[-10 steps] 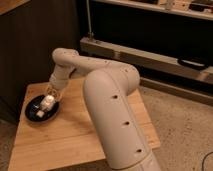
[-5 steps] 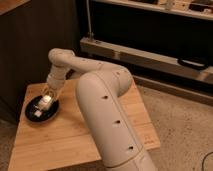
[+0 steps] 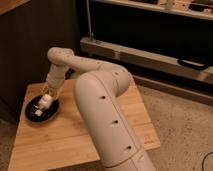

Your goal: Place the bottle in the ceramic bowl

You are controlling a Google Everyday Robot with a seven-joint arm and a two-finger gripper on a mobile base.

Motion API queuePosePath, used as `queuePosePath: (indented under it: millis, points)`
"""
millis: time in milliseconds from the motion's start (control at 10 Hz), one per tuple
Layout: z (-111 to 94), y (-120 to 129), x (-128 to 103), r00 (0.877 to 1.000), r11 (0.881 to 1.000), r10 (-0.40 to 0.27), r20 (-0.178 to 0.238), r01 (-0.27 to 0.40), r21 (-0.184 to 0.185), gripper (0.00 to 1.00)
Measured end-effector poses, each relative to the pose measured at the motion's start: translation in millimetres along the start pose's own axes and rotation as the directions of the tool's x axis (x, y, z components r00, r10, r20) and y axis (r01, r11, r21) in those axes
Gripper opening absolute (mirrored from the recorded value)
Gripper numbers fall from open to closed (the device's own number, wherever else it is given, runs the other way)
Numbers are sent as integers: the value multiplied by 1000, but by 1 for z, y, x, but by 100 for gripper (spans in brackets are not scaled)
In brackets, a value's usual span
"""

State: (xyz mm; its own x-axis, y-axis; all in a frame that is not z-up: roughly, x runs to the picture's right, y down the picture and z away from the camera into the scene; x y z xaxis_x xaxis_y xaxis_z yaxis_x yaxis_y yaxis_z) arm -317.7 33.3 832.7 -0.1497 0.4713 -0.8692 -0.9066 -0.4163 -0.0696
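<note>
We look down on a wooden table from behind a white robot arm. The arm fills the middle of the view, rising from the bottom edge, bending at an elbow, and reaching left toward the table's far left corner.

There, near the left edge, sits the bowl, black, shallow and glossy. The gripper hangs directly over the bowl, pointing down into it, at the end of the arm's slim forearm.

The bottle is white and lies inside the bowl's rim, tilted, one end low near the bowl's near left side and the other end up at the gripper. The gripper's fingers are closed, and the bottle's upper end sits right at them, so we read it as held. We cannot tell whether the lower end of the bottle touches the bowl's floor or hangs just above it.

Beyond the table a dark cabinet stands at the left. At the back runs a low metal shelf rail, with dark shelving above it. The floor to the right of the table is speckled grey.
</note>
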Motion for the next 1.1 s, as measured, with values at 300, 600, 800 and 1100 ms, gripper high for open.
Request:
queuePosePath:
  millis: [300, 600, 800, 1100]
  points:
    - [5, -2, -2, 1000, 1000, 10, 12, -10, 22, 4]
    - [5, -2, -2, 999, 999, 10, 38, -11, 34, 31]
    - [3, -7, -3, 999, 999, 22, 48, -24, 39, 56]
    - [3, -18, -8, 999, 999, 35, 35, -36, 14, 79]
